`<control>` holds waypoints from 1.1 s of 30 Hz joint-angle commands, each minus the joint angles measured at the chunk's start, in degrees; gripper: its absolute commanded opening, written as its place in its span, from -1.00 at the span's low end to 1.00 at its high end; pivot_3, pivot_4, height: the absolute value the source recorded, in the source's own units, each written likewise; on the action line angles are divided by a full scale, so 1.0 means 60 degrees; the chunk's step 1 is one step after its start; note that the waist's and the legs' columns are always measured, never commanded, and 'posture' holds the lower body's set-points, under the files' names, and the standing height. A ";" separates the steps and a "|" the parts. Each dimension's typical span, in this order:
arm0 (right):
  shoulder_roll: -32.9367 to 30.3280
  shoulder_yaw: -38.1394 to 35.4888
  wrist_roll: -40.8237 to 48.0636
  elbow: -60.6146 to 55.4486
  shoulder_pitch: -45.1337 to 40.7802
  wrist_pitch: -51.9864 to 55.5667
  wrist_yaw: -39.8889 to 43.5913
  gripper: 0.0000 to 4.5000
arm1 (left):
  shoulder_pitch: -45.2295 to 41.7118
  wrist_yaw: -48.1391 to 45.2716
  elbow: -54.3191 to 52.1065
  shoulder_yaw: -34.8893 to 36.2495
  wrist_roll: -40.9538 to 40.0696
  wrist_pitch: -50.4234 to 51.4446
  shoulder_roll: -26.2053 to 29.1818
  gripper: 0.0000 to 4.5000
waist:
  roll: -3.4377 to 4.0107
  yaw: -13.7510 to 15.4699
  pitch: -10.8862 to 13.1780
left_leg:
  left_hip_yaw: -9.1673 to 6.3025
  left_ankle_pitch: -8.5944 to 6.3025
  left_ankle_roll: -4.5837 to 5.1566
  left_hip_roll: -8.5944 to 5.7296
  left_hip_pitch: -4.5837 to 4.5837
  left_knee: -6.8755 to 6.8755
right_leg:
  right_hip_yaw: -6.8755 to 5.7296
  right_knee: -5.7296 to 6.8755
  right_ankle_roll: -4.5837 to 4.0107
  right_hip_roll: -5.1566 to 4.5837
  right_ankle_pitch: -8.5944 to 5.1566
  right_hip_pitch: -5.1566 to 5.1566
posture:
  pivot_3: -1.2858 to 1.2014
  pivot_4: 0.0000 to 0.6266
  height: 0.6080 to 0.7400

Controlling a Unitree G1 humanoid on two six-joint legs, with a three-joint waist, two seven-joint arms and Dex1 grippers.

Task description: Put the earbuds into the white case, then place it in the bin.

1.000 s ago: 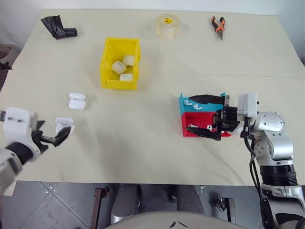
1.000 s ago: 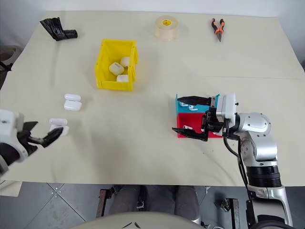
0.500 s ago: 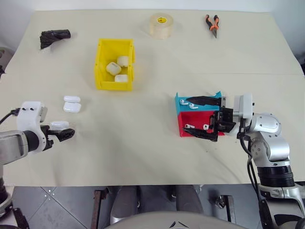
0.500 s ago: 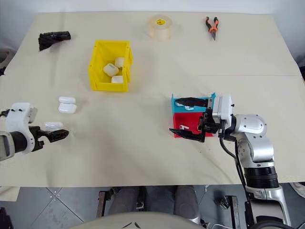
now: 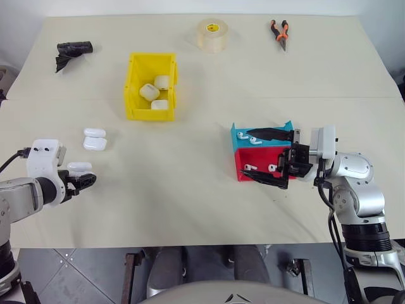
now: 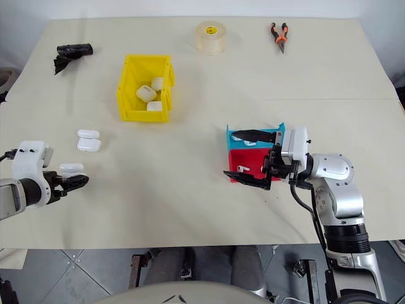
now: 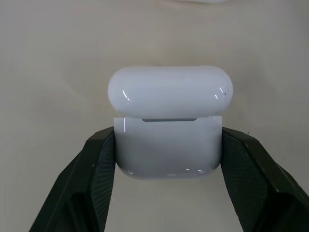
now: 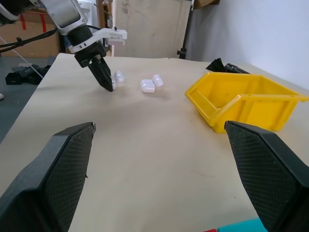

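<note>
1. Lowered since a second ago, the left gripper (image 7: 166,159) is now clamped on the case (image 7: 169,123) at lower left; lid ajar, glossy, rounded.
2. Its textured black fingers (image 7: 91,174) hide the case's sides.
3. Right gripper (image 5: 273,157) stands spread wide at centre right, fingers over the trays (image 5: 243,166), partly hiding the earbuds (image 5: 250,168).
4. Yellow bin (image 5: 150,85), upper left, holds three cases.

Tape roll (image 5: 214,35), pliers (image 5: 279,31), black rag (image 5: 71,50) along the far edge

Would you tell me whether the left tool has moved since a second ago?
Yes. The left tool closed on the open white case, which lies below the other open case.
</note>
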 commanded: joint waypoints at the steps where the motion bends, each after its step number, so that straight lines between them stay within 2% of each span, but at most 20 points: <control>1: -0.0036 -0.0137 0.0105 -0.0277 0.0047 -0.0073 -0.0059 1.00 | -0.0089 -0.0351 -0.0358 0.0393 0.0029 -0.0314 -0.0753 0.24 | 0.0002 0.0019 -0.0001 | 0.0001 0.0000 0.0000 -0.0001 -0.0001 0.0001 | 0.0001 0.0000 0.0000 0.0000 0.0000 0.0000 | 0.03 -0.52 1.00; 3: -0.0061 -0.0147 0.0071 -0.0250 0.0056 -0.0076 -0.0083 1.00 | -0.0031 -0.1214 -0.0780 0.0583 -0.0179 -0.1618 -0.1033 0.24 | -0.0001 0.0085 0.0001 | -0.0002 0.0000 0.0000 -0.0002 -0.0007 0.0007 | -0.0001 0.0000 0.0000 0.0000 0.0000 0.0001 | 0.03 -0.52 1.00; 7: -0.0248 -0.0288 0.0007 -0.0138 0.0086 -0.0075 -0.0080 1.00 | 0.1402 -0.5064 -0.1926 0.0237 0.0358 -0.6406 -0.1148 0.24 | -0.0058 0.0031 -0.0010 | -0.0007 -0.0004 -0.0005 -0.0001 -0.0027 0.0017 | -0.0007 -0.0005 -0.0002 -0.0001 0.0000 -0.0011 | 0.03 -0.52 1.00; 10: -0.0501 -0.0541 0.0007 -0.0017 0.0071 -0.0045 -0.0151 1.00 | 0.1683 -0.6528 -0.1777 -0.0066 0.0571 -0.8840 -0.1865 0.24 | -0.0047 0.0025 -0.0012 | 0.0003 -0.0006 -0.0008 -0.0001 -0.0026 0.0002 | -0.0007 -0.0025 -0.0002 0.0000 -0.0001 -0.0014 | 0.03 -0.52 1.00; 13: -0.1031 -0.1044 -0.0081 0.0178 0.0036 -0.0034 -0.0246 1.00 | 0.1157 -0.7833 -0.1314 -0.1652 0.1171 -1.0737 -0.2406 0.24 | -0.0045 0.0112 -0.0012 | 0.0006 -0.0006 -0.0007 0.0002 -0.0025 0.0009 | -0.0009 -0.0020 -0.0002 0.0005 -0.0001 -0.0010 | 0.03 -0.52 1.00; 17: -0.1617 -0.1543 -0.0079 0.0167 0.0287 -0.0068 -0.0270 1.00 | 0.0477 -0.8561 -0.0665 -0.3077 0.1663 -1.2141 -0.3124 0.24 | -0.0053 0.0224 -0.0015 | 0.0010 -0.0005 0.0007 -0.0005 -0.0023 0.0028 | -0.0006 -0.0021 0.0005 0.0001 0.0010 0.0002 | 0.03 -0.52 1.00; 21: -0.2400 -0.2838 -0.0153 -0.0321 0.2173 -0.0257 0.0014 1.00 | -0.0543 -0.9224 0.0658 -0.4896 0.2197 -1.3521 -0.4557 0.24 | -0.0052 0.0384 -0.0017 | 0.0011 -0.0010 0.0016 -0.0002 -0.0026 0.0015 | -0.0013 -0.0028 0.0005 0.0003 0.0010 -0.0001 | 0.03 -0.52 1.00; 24: -0.2737 -0.3898 -0.0309 -0.0468 0.3657 -0.0539 0.0154 1.00 | -0.1448 -0.9816 0.1972 -0.5781 0.2593 -1.4698 -0.5510 0.24 | -0.0054 0.0548 -0.0016 | 0.0016 -0.0021 0.0040 -0.0015 -0.0040 0.0038 | -0.0014 -0.0041 0.0025 -0.0006 0.0021 0.0005 | 0.03 -0.52 1.00; 27: -0.2794 -0.4580 -0.0365 -0.0463 0.4589 -0.0740 0.0135 1.00 | -0.1873 -1.0279 0.2901 -0.6252 0.2862 -1.5786 -0.6181 0.24 | -0.0063 0.0507 -0.0014 | 0.0028 -0.0022 0.0052 -0.0017 -0.0037 0.0054 | -0.0008 -0.0056 0.0044 -0.0007 0.0033 0.0020 | 0.03 -0.52 1.00; 30: -0.2806 -0.4883 -0.0368 -0.0659 0.5147 -0.0764 0.0156 1.00 | -0.2003 -1.0734 0.3378 -0.6538 0.2832 -1.6143 -0.6356 0.24 | -0.0059 0.0346 -0.0017 | 0.0046 -0.0022 0.0054 -0.0006 -0.0021 0.0048 | -0.0004 -0.0056 0.0045 -0.0005 0.0034 0.0022 | 0.03 -0.52 1.00; 33: -0.2863 -0.4723 -0.0231 -0.1153 0.5128 -0.0434 -0.0062 1.00 | -0.2072 -1.1059 0.3618 -0.6648 0.2772 -1.6479 -0.6393 0.24 | -0.0056 0.0246 -0.0018 | 0.0048 -0.0022 0.0054 -0.0001 -0.0012 0.0044 | -0.0004 -0.0050 0.0045 -0.0005 0.0034 0.0021 | 0.03 -0.52 1.00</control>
